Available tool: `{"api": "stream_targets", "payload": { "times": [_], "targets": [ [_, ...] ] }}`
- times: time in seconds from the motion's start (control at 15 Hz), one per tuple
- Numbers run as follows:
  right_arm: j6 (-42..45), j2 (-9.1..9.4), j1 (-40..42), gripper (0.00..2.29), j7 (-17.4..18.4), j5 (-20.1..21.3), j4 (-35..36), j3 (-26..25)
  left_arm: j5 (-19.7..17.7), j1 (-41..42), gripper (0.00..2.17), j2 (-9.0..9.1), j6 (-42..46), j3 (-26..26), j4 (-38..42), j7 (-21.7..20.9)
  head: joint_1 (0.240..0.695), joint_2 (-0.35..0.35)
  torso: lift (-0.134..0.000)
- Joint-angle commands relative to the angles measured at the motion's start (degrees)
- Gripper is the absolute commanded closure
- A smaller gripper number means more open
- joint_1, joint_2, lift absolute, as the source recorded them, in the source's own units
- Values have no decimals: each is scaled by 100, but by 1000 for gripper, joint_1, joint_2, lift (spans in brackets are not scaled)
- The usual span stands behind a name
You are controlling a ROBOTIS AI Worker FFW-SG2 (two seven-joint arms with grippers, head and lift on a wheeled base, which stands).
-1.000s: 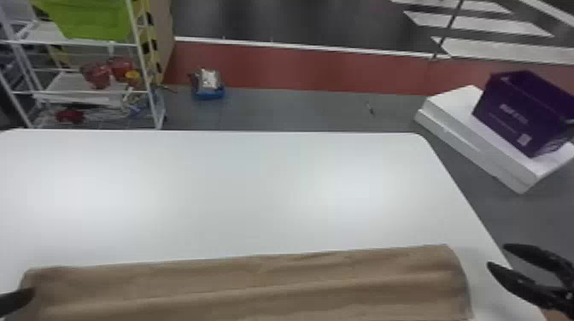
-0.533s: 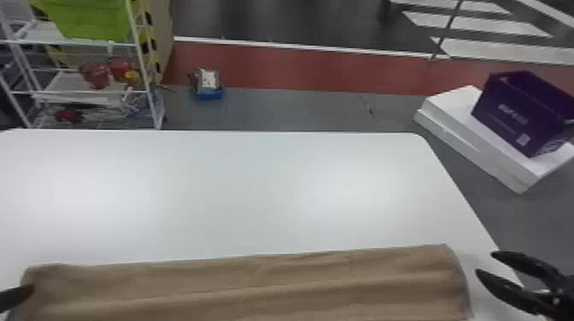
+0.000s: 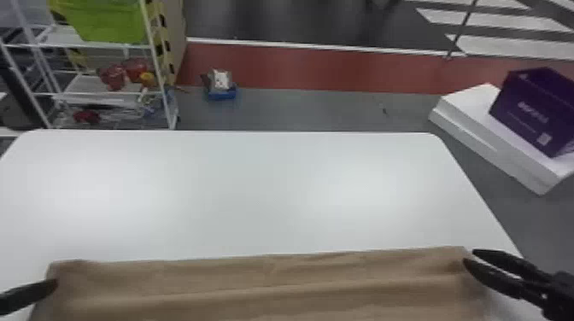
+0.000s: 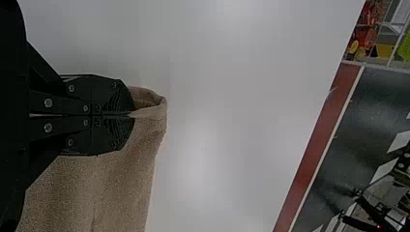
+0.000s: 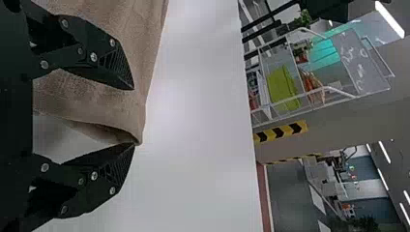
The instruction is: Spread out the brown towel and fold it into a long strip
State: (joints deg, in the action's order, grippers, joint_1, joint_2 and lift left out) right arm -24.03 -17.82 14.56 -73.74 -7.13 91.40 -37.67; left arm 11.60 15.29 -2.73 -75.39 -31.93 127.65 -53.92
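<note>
My left gripper (image 3: 53, 285) is at the left end of the brown towel (image 3: 265, 286) in the head view. In the left wrist view that left gripper (image 4: 131, 115) is shut on a corner of the towel (image 4: 111, 183). At the towel's right end, my right gripper (image 3: 469, 257) stands open. The right wrist view shows the right gripper (image 5: 134, 116) with its fingers parted around the towel's edge (image 5: 138, 113), one finger over the cloth, the other beside the corner. The towel lies as a wide strip across the near part of the table, with a lengthwise ridge.
The white table (image 3: 256, 192) extends beyond the towel. Behind it stands a white rack (image 3: 160, 68) with a green bin (image 3: 106, 21). A purple box (image 3: 534, 111) rests on white slabs (image 3: 491, 136) past the table's right edge.
My right gripper has moved left to the towel's right end, its fingers still parted. The left gripper has shifted slightly inward, and the towel's upper left corner looks a little displaced.
</note>
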Motion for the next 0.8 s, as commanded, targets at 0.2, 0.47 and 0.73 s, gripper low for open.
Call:
{"api": "stream_targets", "payload": {
  "times": [0.2, 0.47, 0.73],
  "targets": [
    [-19, -29, -49, 1035, 0, 71, -35, 23, -8, -26, 1355, -26, 2, -24, -12, 5, 695, -78, -123],
    [-1, -64, -49, 1453, -9, 71, -149, -12, -17, -79, 1355, -26, 2, -6, -47, 5, 695, -91, -123],
    [34, -64, -76, 1453, 0, 1, -211, -39, -17, -123, 1355, -26, 2, -24, -91, 31, 695, -98, -123]
  ]
}}
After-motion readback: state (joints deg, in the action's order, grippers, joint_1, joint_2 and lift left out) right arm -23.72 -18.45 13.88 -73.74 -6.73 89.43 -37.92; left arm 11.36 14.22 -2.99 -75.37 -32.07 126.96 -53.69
